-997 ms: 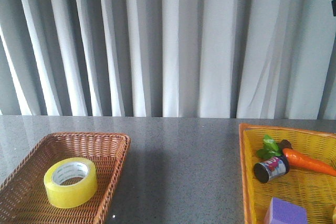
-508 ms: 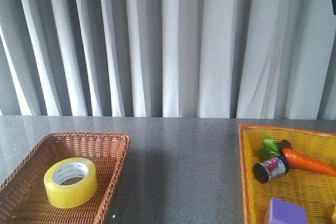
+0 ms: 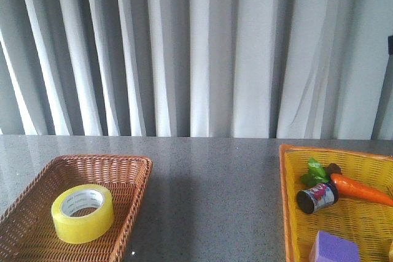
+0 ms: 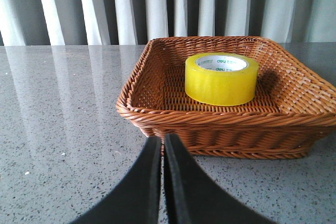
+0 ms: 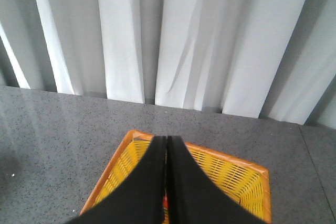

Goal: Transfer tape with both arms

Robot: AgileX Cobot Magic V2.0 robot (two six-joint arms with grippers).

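Observation:
The tape (image 3: 83, 213), a wide yellow roll with a white inner core, lies flat in the brown wicker basket (image 3: 132, 173) at the front left. It also shows in the left wrist view (image 4: 222, 78), inside the same basket (image 4: 157, 114). My left gripper (image 4: 163, 141) is shut and empty, low over the table just short of the basket's near wall. My right gripper (image 5: 166, 140) is shut and empty, held above the yellow basket (image 5: 252, 174). Only a small dark bit of my right arm shows at the right edge of the front view.
The yellow basket (image 3: 285, 200) at the front right holds a toy carrot (image 3: 359, 189), a small dark can (image 3: 317, 197) and a purple block (image 3: 333, 248). Grey speckled table (image 3: 215, 188) lies between the baskets. A pale curtain (image 3: 196, 47) hangs behind.

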